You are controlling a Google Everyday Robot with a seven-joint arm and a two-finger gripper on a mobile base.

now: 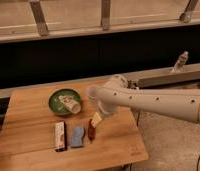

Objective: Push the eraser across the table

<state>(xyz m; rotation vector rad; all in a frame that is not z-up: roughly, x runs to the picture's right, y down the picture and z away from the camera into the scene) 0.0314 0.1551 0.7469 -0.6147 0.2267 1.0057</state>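
- Near the frame's lower centre, the pincer point(97, 119) hangs over the bench point(28, 125), close to a dark red oblong point(91, 131); whether it is apart or together cannot be told.
- The eraser point(60, 136) lies lower left, just left of a blue-grey pad point(77, 136).
- The push would go best by skirting both neighbours and meeting the eraser's long side squarely.

White arm point(163, 102) comes in from the right edge, thick at that end and tapering leftward. The forearm runs near-horizontal, with a few small dark dots along its shell. A bulky, rounded wrist joint point(109, 91) sits at the left end and turns downward. The gripper point(96, 119) hangs just below that joint, pointing down. It is pale yellowish and sits low in the middle of the camera view, left of the forearm.
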